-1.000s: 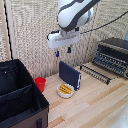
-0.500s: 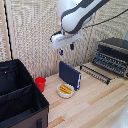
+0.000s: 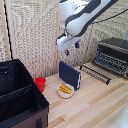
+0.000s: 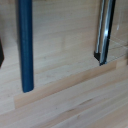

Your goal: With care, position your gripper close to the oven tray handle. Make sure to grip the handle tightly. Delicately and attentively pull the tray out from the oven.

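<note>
The black and silver oven (image 3: 113, 55) stands at the exterior view's right. Its glass door is folded down open in front of it, with its thin handle rail (image 3: 92, 75) along the near edge. My gripper (image 3: 70, 49) hangs high above the dark-blue slab (image 3: 69, 74), well to the exterior view's left of the door, touching nothing. Its fingers look apart and empty. The wrist view shows the slab's edge (image 4: 25, 45) and a dark shiny rail (image 4: 102, 32) on the wood; the dark fingertips just show at the view's side edges.
A big black fabric bin (image 3: 20, 100) fills the exterior view's lower left. A red cup (image 3: 40, 83) and a small bowl of yellow food (image 3: 65, 90) sit by the slab. A woven screen stands behind the light wooden table (image 3: 95, 107).
The arm has shifted a little toward the exterior view's right, and the gripper with it, at the same height. The objects on the table have not moved.
</note>
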Controlling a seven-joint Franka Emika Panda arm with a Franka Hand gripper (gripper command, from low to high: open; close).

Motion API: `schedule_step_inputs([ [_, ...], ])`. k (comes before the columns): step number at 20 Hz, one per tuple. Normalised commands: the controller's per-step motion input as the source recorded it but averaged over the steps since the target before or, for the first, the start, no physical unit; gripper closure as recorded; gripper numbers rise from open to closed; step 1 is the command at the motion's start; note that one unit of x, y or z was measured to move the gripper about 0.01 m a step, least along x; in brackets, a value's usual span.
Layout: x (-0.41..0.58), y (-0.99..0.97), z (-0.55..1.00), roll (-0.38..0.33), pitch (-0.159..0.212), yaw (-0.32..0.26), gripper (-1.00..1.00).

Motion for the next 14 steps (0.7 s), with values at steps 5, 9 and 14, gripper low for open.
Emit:
schedule_step_inputs([
  [5, -0.033, -0.35, 0.00, -0.294, -0.004, 0.134, -1.00],
  [9, 0.000, -0.36, -0.01, -0.264, -0.031, 0.149, -1.00],
  [14, 0.000, -0.35, 0.00, -0.287, -0.031, 0.133, -1.00],
])
